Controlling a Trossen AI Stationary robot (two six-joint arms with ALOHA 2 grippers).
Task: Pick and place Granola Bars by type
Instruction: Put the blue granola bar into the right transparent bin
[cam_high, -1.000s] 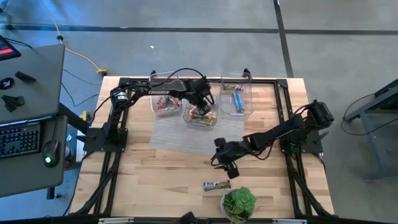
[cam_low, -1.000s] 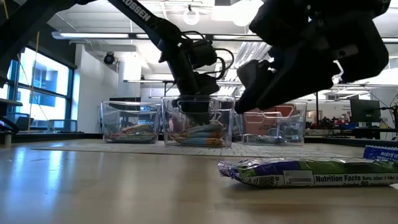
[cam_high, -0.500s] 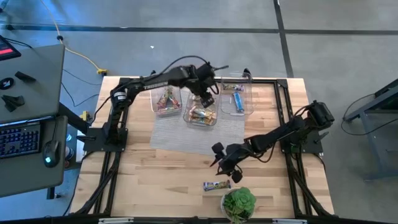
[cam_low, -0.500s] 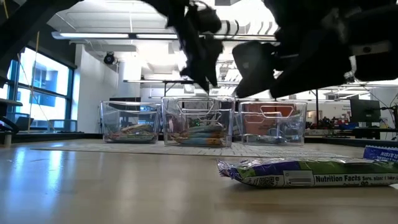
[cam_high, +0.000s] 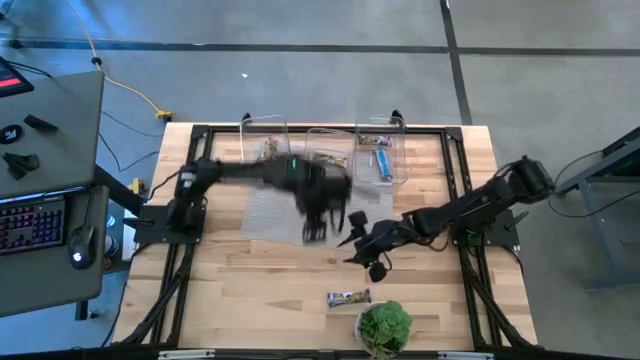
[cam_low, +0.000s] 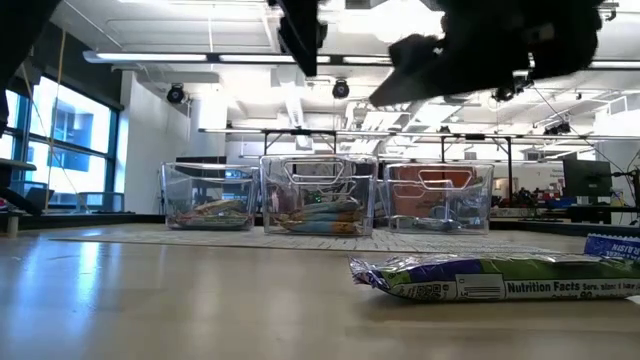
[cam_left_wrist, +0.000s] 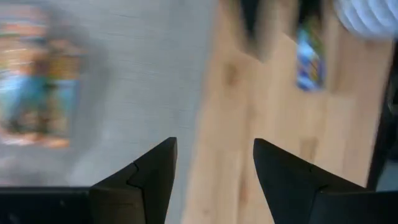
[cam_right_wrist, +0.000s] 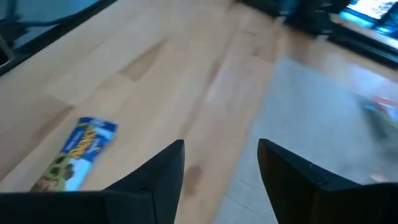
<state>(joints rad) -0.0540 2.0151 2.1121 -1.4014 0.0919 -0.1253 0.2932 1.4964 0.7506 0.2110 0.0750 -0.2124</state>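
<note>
One granola bar with a green and blue wrapper (cam_high: 348, 297) lies flat on the wood near the table's front edge; it also shows in the low view (cam_low: 500, 278), the right wrist view (cam_right_wrist: 74, 155) and the left wrist view (cam_left_wrist: 309, 59). Other bars lie in three clear bins at the back (cam_high: 325, 160). My left gripper (cam_high: 318, 215) (cam_left_wrist: 214, 168) is open and empty, blurred, above the grey mat (cam_high: 270, 215). My right gripper (cam_high: 362, 248) (cam_right_wrist: 221, 168) is open and empty, above the wood just behind the loose bar.
The three clear bins stand side by side in the low view: left (cam_low: 210, 197), middle (cam_low: 320, 195), right (cam_low: 440, 197). A green potted plant (cam_high: 384, 328) stands at the front edge beside the loose bar. Bare wood lies to the front left.
My left gripper has risen out of the middle bin and swung fast toward the table's near edge, over the mat. My right gripper has risen a little and drawn slightly back from the loose bar, which has not moved.
</note>
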